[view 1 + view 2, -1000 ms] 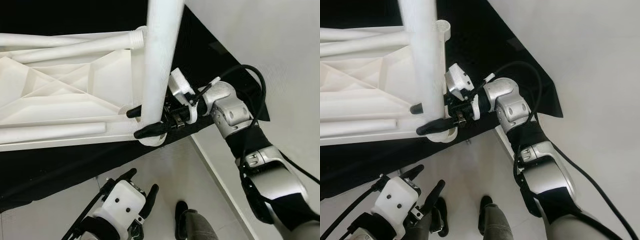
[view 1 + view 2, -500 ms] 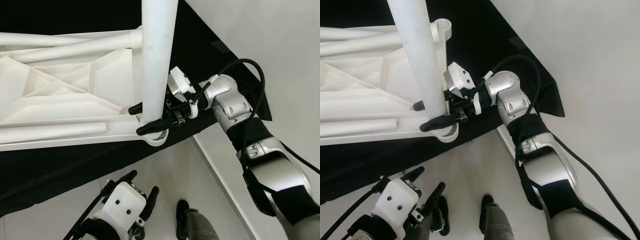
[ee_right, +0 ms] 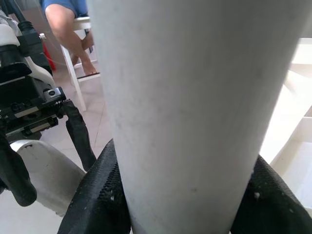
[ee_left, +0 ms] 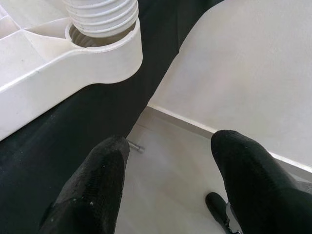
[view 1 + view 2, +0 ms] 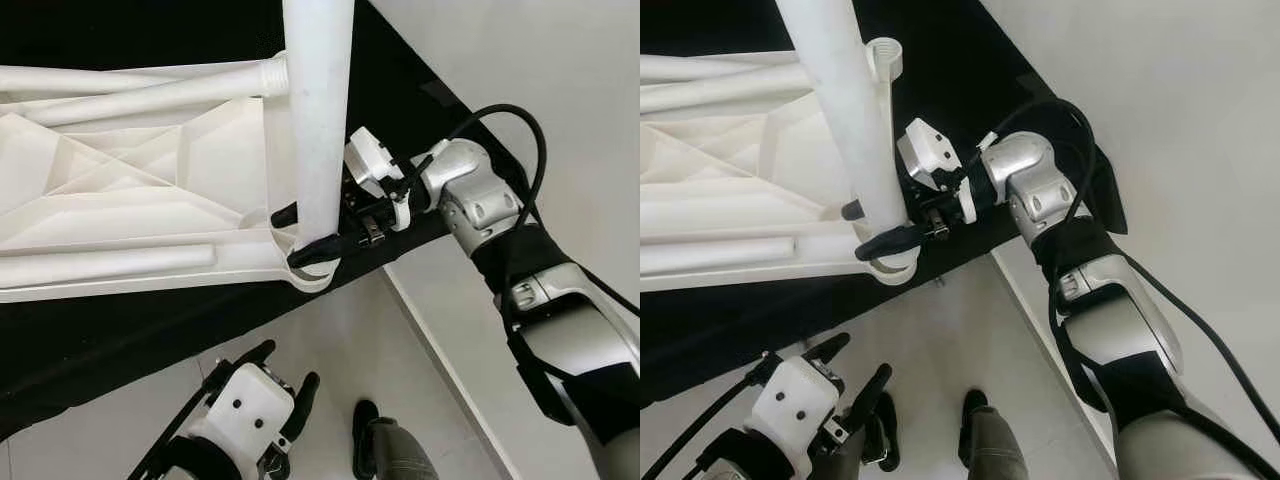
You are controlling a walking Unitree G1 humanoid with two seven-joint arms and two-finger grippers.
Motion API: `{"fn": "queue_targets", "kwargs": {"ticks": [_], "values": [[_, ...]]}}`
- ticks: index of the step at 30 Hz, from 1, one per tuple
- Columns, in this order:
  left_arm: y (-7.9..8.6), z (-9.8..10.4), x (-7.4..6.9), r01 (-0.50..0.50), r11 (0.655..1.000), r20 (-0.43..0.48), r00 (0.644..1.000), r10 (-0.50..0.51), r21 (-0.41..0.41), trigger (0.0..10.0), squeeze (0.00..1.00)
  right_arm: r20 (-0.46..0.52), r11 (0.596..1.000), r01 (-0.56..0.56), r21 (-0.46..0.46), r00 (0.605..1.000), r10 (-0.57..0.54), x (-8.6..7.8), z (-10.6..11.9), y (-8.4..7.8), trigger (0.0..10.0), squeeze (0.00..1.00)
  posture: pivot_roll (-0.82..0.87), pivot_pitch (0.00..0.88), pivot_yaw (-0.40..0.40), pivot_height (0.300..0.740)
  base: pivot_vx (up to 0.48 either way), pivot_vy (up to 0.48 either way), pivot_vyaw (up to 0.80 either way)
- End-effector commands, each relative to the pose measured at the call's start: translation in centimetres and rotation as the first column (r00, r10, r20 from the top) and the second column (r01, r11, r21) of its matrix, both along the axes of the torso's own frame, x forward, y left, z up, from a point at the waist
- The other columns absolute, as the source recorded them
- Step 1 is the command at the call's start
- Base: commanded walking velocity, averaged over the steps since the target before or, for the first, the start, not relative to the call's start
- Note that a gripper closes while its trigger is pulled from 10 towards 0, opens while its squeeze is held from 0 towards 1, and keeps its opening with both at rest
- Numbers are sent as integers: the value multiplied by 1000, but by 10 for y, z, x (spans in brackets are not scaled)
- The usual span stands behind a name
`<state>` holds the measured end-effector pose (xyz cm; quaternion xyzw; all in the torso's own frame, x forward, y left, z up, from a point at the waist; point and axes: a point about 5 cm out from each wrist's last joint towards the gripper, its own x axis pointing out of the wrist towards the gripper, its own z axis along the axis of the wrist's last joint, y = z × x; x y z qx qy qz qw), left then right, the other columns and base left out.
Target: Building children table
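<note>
White plastic throughout: table leg [image 5: 318, 110] held upright just over the corner socket [image 5: 312, 272] of the upturned tabletop [image 5: 120, 200], lying on a black cloth [image 5: 120, 330]. Right end effector [image 5: 300, 232] pinching the leg just above the socket, presumably to steady or twist it home; threaded end not yet in. Left end effector [image 5: 285, 375] spread and idle, off to the side of the table. No readable brand or lettering anywhere.

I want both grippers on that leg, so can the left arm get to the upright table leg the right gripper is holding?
Probably yes: the left gripper hangs open beside the tabletop's edge, with open space toward the table leg; the right gripper already occupies its base.
</note>
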<state>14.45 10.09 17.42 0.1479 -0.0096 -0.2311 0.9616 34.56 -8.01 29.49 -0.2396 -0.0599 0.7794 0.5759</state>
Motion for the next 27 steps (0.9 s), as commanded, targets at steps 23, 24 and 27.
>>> {"fn": "queue_targets", "kwargs": {"ticks": [23,24,27], "values": [[-1,-5,3,-7,1000,-13,1000,7,13,10000,0,-58,999,21,-29,998,-23,4,-27,4,10000,0,10,398,-20,740,0,0,0],[-1,-5,3,-7,1000,-13,1000,7,13,10000,0,-58,999,21,-29,998,-23,4,-27,4,10000,0,10,398,-20,740,0,0,0],[-2,-6,4,-9,1000,-10,1000,9,10,10000,0,-93,1000,-18,-9,996,17,-2,-22,5,10000,0,4,381,-16,740,0,0,0]]}}
